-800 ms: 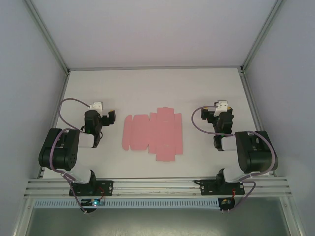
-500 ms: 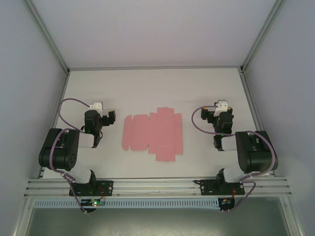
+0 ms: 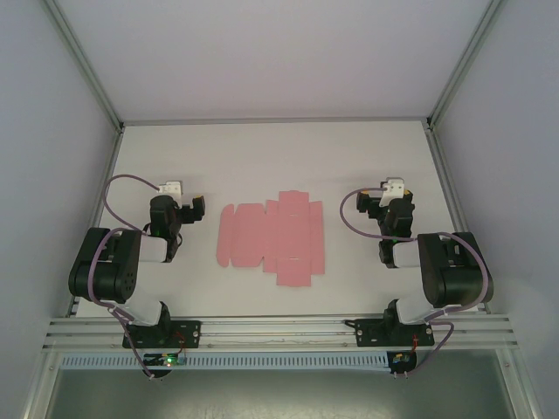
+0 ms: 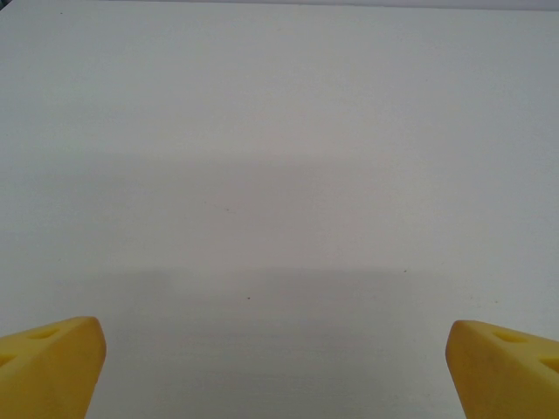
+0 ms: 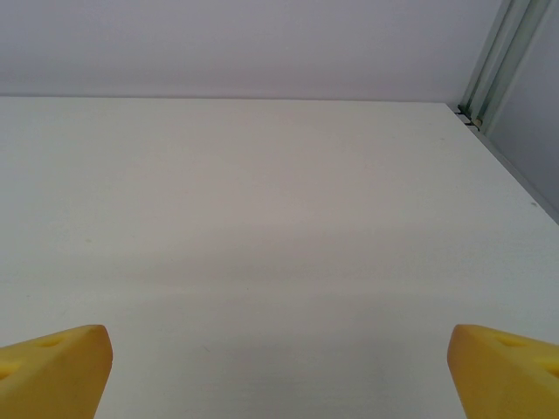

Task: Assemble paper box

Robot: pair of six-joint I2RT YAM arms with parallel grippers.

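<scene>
Paper box [image 3: 271, 237]: pink die-cut sheet, unfolded and flat on the white table [image 3: 262, 157], with creases and flaps visible.
Box position: between the left arm [image 3: 109, 262] and the right arm [image 3: 450, 266], closer to the near edge than to the far wall, nothing touching it.
Sheet outline: broad panel with rounded corners on the left; on the right half, narrower flaps jutting toward the far side and the near side.
Left gripper [image 3: 194, 212]: just left of the sheet but apart from it, jaws spread wide, nothing between them.
Left wrist view: 2 yellow fingertips [image 4: 48, 367] in the bottom corners, far apart, bare white tabletop between and beyond them.
Right gripper [image 3: 374, 202]: right of the sheet, farther from it than the left one, released and empty.
Right wrist view: 2 yellow fingertips [image 5: 52, 371] in the bottom corners with a wide gap, plain table ahead, grey back wall [image 5: 244, 44] beyond, aluminium corner post [image 5: 493, 61] at upper right.
Arm bases: bolted to the aluminium rail [image 3: 279, 327] at the near edge, 1 on each side.
Cables: 1 purple loop [image 3: 118, 196] beside the left wrist, another beside the right wrist.
</scene>
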